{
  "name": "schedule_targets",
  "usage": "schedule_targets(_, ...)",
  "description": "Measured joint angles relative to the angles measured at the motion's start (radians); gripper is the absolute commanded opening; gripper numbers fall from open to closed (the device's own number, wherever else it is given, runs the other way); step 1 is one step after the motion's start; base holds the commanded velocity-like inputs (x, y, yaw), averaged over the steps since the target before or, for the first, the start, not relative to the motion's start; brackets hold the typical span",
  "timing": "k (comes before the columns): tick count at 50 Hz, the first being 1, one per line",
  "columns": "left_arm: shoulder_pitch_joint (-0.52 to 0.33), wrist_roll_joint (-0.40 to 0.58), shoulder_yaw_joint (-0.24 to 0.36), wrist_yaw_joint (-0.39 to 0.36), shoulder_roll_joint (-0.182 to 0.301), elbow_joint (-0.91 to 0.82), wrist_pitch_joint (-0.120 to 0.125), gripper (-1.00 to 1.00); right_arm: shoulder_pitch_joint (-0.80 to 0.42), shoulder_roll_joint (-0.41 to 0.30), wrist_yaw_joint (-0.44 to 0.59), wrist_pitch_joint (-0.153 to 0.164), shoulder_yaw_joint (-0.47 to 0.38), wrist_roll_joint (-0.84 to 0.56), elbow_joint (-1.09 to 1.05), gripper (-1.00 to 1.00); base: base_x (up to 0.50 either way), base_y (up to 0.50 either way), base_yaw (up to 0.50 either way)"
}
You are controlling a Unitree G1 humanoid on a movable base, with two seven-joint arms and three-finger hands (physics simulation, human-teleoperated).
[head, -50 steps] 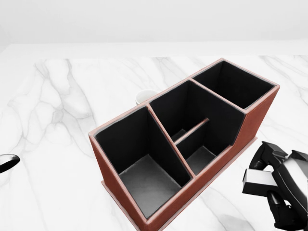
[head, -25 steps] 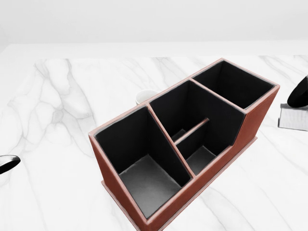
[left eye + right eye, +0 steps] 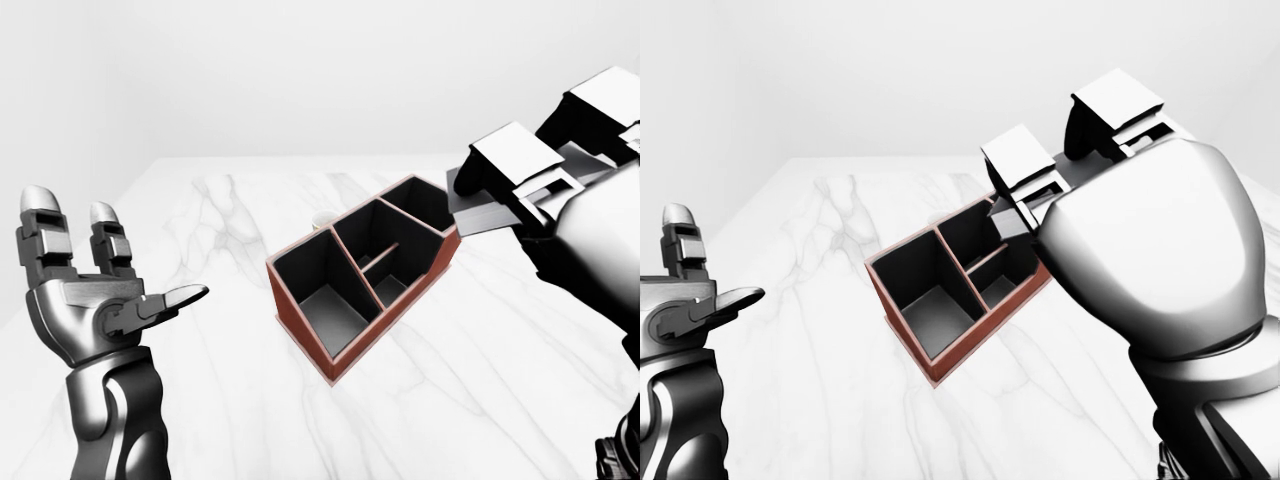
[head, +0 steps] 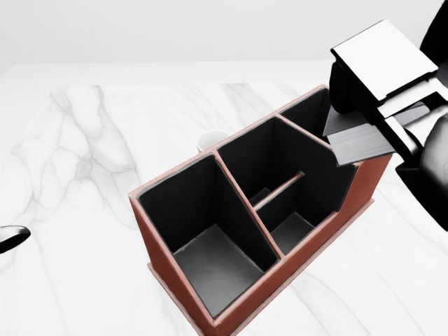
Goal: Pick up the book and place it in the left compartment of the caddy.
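The red-brown caddy (image 4: 162, 269) with black compartments lies slantwise on the white marble table; its left compartment (image 4: 213, 262) holds nothing. My right hand (image 3: 500, 185) hangs at the upper right of the head view, shut on the grey book (image 4: 358, 145). The book hovers flat over the caddy's right end, above the rim. My left hand (image 3: 125, 250) is raised at the left of the left-eye view, open and holding nothing, well away from the caddy.
A small white cup (image 4: 210, 141) stands just past the caddy's far wall. The marble table (image 4: 77, 161) spreads wide to the left of the caddy. A plain pale wall rises beyond the table's top edge.
In the head view my right hand has risen with the book from the lower right corner, along the right edge, to above the caddy's right end. The caddy has not moved.
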Motion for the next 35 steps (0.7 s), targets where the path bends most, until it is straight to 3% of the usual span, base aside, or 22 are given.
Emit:
schedule_targets(16,0.000,0.001,0.000,0.001,0.000,-0.002,0.000,1.00,-0.145,-0.060,0.000,0.000,-0.013,0.196,0.020,-1.00,0.00,0.00,0.00)
schedule_targets(35,-0.001,0.001,0.000,-0.001,0.001,0.003,0.000,1.00,-0.228,-0.054,0.000,0.000,0.007,0.249,0.049,-1.00,0.00,0.00,0.00)
